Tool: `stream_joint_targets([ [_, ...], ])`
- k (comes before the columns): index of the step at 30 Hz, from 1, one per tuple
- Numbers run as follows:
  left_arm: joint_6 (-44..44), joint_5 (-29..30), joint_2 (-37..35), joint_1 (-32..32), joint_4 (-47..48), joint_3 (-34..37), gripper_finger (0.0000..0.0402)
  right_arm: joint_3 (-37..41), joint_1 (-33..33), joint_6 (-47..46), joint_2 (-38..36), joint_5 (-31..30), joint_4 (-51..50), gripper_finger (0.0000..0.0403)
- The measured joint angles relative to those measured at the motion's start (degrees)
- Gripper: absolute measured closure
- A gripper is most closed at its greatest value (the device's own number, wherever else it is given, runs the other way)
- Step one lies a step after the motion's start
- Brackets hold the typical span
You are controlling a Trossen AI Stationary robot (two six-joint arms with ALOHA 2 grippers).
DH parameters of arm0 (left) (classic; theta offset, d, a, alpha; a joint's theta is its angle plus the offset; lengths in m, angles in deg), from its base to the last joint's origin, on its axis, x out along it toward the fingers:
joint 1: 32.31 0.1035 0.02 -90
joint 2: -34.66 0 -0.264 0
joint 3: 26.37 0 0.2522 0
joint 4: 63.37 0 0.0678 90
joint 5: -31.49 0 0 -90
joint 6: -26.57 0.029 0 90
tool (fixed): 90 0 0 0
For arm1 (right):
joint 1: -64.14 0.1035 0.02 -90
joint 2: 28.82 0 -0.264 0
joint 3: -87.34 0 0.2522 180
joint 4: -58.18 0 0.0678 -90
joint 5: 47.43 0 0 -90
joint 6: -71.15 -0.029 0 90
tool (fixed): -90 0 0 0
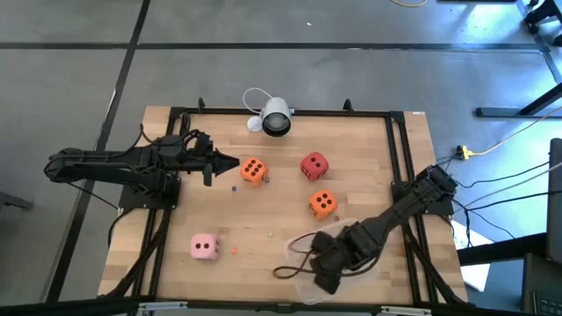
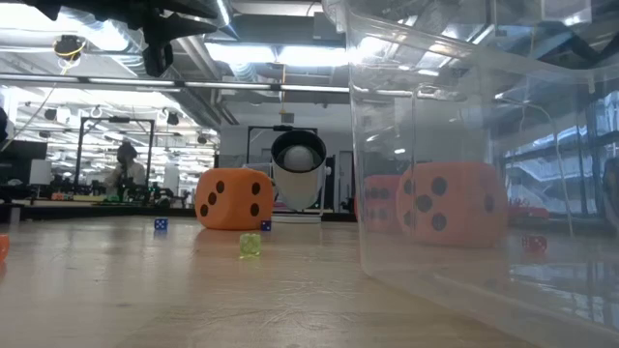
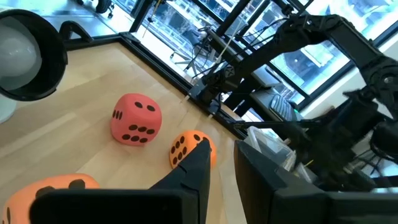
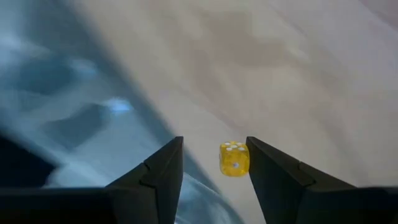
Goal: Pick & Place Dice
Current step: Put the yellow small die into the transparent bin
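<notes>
Four soft dice rest on the table: an orange die (image 1: 253, 171), a red die (image 1: 313, 166), a second orange die (image 1: 322, 204) and a pale pink die (image 1: 205, 247). My left gripper (image 1: 230, 164) is open and level, just left of the first orange die (image 3: 53, 193), which sits outside its fingers. The red die (image 3: 135, 118) and the second orange die (image 3: 193, 149) lie beyond it. My right gripper (image 4: 214, 168) is open over the clear tub (image 1: 338, 254). A tiny yellow die (image 4: 234, 159) shows between its fingertips. My right gripper has the tiny yellow die (image 4: 234, 159) in the gap between its open fingers, apart from one finger and right beside the other finger (image 4: 264, 165). Whether that finger touches it I cannot tell.
A black-and-white round device (image 1: 275, 117) stands near the far edge. Tiny dice lie scattered on the wood: a blue one (image 2: 161, 224), a green one (image 2: 250, 244), another blue one (image 2: 265, 225). The tub wall (image 2: 484, 145) fills the low view's right. Black frame rails (image 1: 397, 149) border the table.
</notes>
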Motion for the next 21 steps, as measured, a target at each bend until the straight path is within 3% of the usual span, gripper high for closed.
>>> stream_joint_targets([
  [3,0.02,-0.21,-0.2,0.01,0.0,0.0,0.0336,0.03,0.24,-5.42,-0.35,-2.37,-7.64,0.0229],
  [6,-0.18,-0.39,-0.23,0.01,-0.32,0.0,0.0336,0.82,0.13,0.39,0.02,0.24,3.28,0.023],
  [9,-0.17,-0.55,-0.35,0.0,-0.74,0.0,0.0336,0.89,0.05,-2.26,0.01,0.07,-4.59,0.0233],
  [12,-0.83,-1.92,-0.16,0.02,-2.24,0.02,0.0336,0.9,0.17,4.38,1.42,1.57,3.72,0.0235],
  [21,-2.39,-6.04,0.91,0.02,-5.06,0.02,0.0336,0.81,0.27,3.7,1.22,-0.59,-2.13,0.0235],
])
